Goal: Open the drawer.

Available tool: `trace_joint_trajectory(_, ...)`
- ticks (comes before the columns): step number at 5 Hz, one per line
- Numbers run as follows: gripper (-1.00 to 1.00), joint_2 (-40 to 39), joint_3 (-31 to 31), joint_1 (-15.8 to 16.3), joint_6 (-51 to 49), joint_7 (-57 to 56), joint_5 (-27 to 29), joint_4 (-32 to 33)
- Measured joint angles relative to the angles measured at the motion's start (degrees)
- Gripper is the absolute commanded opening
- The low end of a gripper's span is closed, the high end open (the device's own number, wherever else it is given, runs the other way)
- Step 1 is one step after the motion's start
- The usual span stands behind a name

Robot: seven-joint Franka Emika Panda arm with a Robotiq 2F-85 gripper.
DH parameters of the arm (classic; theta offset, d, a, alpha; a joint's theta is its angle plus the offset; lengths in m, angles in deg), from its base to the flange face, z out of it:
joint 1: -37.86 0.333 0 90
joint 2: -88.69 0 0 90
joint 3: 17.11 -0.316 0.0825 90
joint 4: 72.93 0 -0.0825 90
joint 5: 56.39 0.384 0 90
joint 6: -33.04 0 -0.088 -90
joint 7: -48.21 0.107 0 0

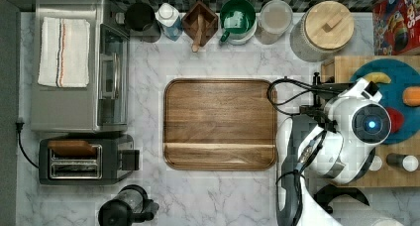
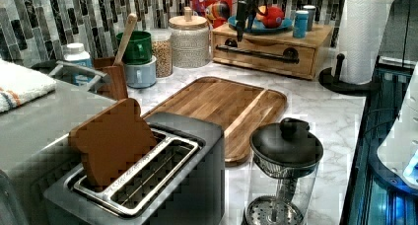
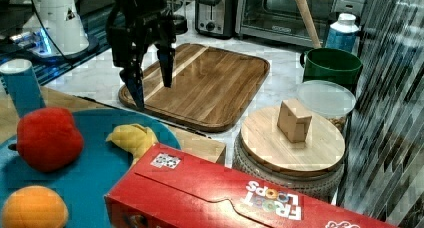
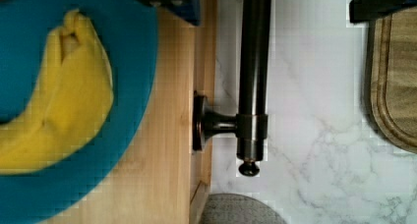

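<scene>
The light bamboo-coloured wooden drawer [image 2: 266, 55] sits shut in its low wooden box at the back of the white marbled counter [image 2: 320, 116], at the left view's right, beside the dark walnut cutting board [image 2: 222, 106]. Its long black bar handle [image 4: 253, 76] on 2 black posts is the place to take hold: rigid, round and probably smooth metal, so a firm pinch near a post should resist slipping. The drawer looks light and stiff and should slide with a steady pull, though the blue plate [image 4: 64, 184] carrying a yellow banana [image 4: 59, 111] on top might shake. The black gripper [image 3: 151, 85] hangs above the handle with its jaws spread apart, holding nothing, the bar running below and between them, untouched.
</scene>
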Motion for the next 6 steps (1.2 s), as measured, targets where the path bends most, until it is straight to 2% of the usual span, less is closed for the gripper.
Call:
trace_joint_trajectory(3,1.0,-0.01,-0.1,0.49,3.13,0.06,1.28,3.69)
trace_joint_trajectory(5,1.0,-2.38,-0.02,0.7,13.15,0.78,0.73,5.26)
trace_joint_trajectory(6,1.0,-4.2,0.03,0.74,14.55,1.9,0.39,5.93)
